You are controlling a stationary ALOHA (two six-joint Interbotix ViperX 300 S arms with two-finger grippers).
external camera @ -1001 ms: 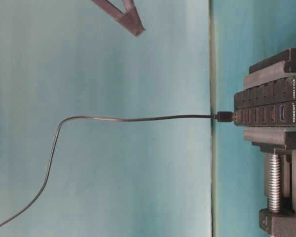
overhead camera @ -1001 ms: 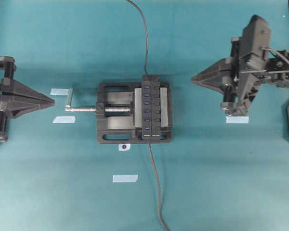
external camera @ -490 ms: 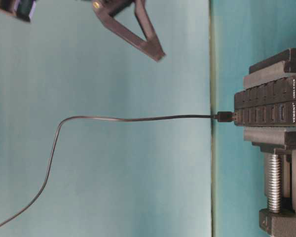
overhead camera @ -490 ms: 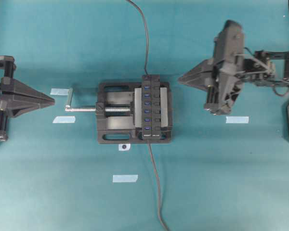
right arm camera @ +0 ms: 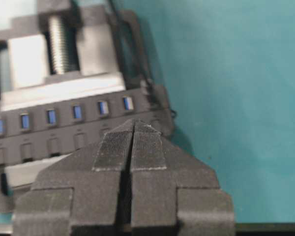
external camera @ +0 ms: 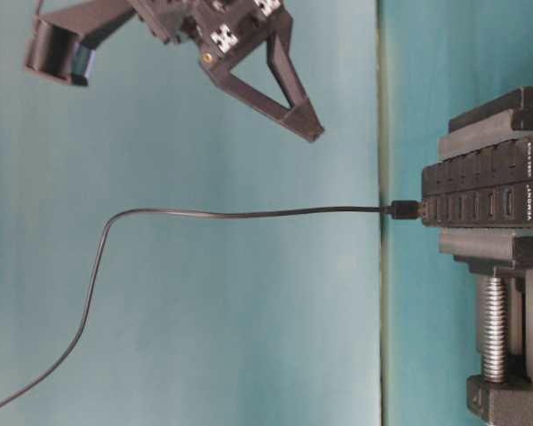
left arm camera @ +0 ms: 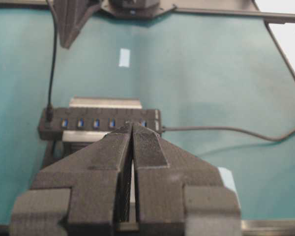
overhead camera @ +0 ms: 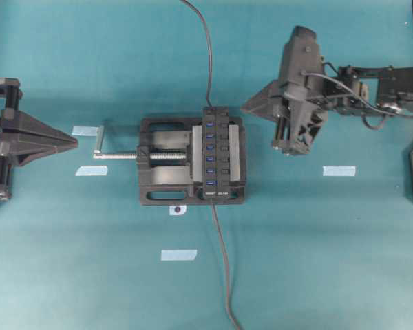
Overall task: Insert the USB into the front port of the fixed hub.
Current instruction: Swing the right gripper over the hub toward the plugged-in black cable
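Observation:
The fixed hub, a narrow black bar with a row of blue ports, sits clamped mid-table; it also shows in the side view and both wrist views. The USB's thin grey cable curves down from the far table edge. Its end lies at the hub's far end, the plug visible in the side view. My right gripper hangs shut and empty in the air, just right of the hub's far end. My left gripper rests shut and empty at the far left.
A black vise with a silver screw handle holds the hub. The hub's own cable leaves its lettered end. Pale tape strips lie on the teal mat.
My right arm has swung left toward the hub, its shut gripper now close to the hub's far end. The left arm, the hub and both cables have not moved.

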